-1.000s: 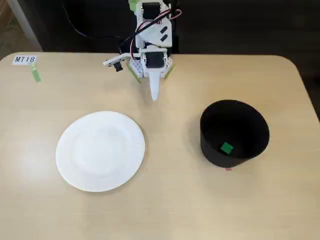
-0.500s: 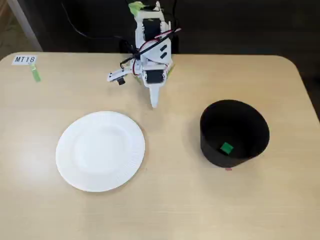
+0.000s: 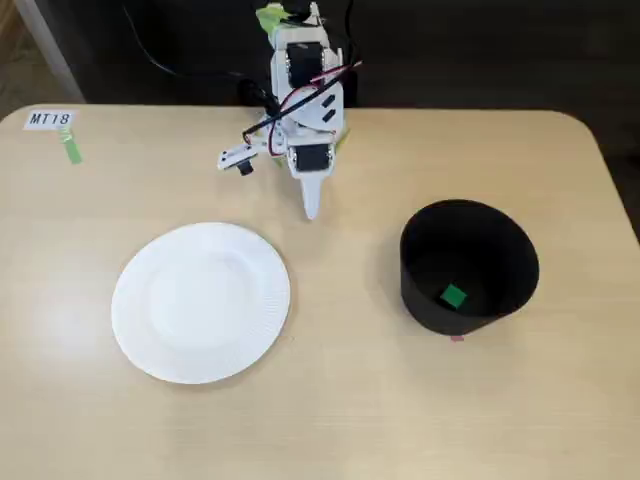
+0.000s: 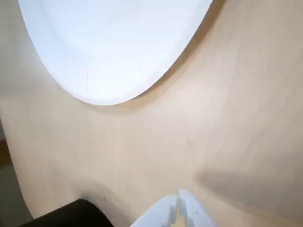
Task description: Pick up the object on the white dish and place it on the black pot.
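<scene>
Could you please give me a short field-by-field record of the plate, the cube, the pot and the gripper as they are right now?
white dish: empty, on the table, left in the fixed view
green cube: inside the black pot, on its bottom
black pot: upright, right of the dish
gripper: near the arm's base, fingers together, holding nothing
label: "MT18", far-left corner
task state: cube appears delivered

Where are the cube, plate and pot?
cube point(image 3: 453, 296), fixed view, its green top face, inside the pot.
plate point(image 3: 201, 302), fixed view, bare centre.
pot point(image 3: 430, 306), fixed view, outer front wall.
</scene>
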